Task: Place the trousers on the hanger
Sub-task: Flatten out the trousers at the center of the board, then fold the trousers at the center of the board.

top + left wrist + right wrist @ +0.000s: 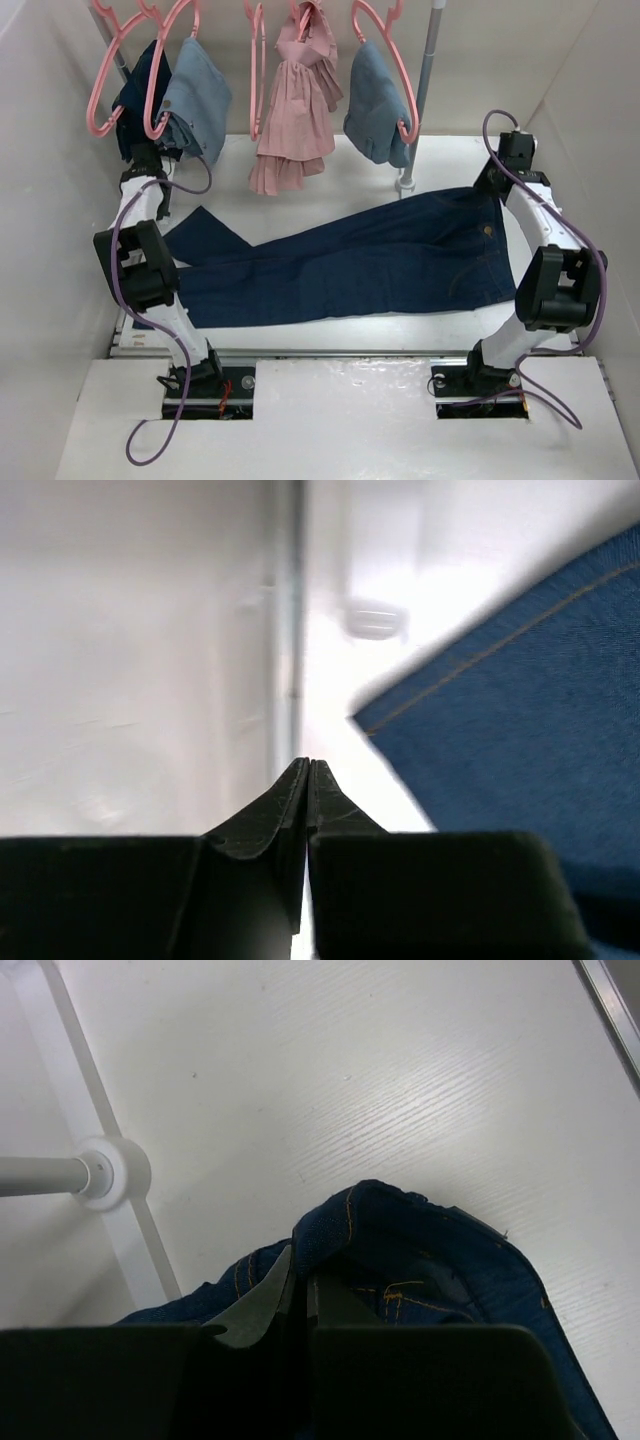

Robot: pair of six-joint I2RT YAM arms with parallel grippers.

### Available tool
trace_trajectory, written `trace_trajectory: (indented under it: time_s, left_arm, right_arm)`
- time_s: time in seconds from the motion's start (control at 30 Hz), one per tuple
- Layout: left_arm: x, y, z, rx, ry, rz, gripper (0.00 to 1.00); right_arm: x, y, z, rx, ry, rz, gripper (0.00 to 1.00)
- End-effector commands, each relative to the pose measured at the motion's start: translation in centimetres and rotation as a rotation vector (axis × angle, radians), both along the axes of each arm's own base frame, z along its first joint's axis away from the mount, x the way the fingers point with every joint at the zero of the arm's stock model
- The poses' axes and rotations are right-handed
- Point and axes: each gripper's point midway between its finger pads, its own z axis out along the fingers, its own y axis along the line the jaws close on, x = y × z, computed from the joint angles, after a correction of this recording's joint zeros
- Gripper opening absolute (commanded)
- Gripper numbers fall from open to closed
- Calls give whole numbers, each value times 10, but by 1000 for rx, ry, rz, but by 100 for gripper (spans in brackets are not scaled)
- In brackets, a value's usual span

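The dark navy trousers (pixel 360 262) lie flat across the table, leg ends at the left and waist at the right. My right gripper (pixel 497 180) is at the far corner of the waist. In the right wrist view it (pixel 303 1262) is shut on a raised fold of the waistband (pixel 400 1230) with orange stitching. My left gripper (pixel 143 162) is at the back left below the hanging clothes. In the left wrist view it (pixel 307 766) is shut and empty, with a hemmed corner of blue cloth (pixel 520 730) to its right. Several pink hangers hang on the rail; one (pixel 105 95) is at the far left.
A dark garment (pixel 138 95), two light denim garments (pixel 197 100) (pixel 377 105) and a pink pleated dress (pixel 295 110) hang on the rail. The rack's pole (pixel 430 60) and its white foot (pixel 110 1172) stand behind the waist. White walls close both sides.
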Motion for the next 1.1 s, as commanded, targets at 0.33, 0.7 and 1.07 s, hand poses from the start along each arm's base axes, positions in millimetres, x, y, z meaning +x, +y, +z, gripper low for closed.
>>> trace_trajectory:
  time_s: [0.33, 0.7, 1.07]
  left_arm:
    - [-34, -12, -33, -141, 103, 61, 77]
    - [-55, -24, -104, -305, 175, 136, 79]
    - [-50, -38, -122, -388, 183, 61, 0]
  right_arm:
    - [2, -7, 21, -36, -93, 16, 0]
    - [-2, -6, 32, -57, -124, 39, 0]
    - [-1, -4, 26, -40, -120, 43, 0]
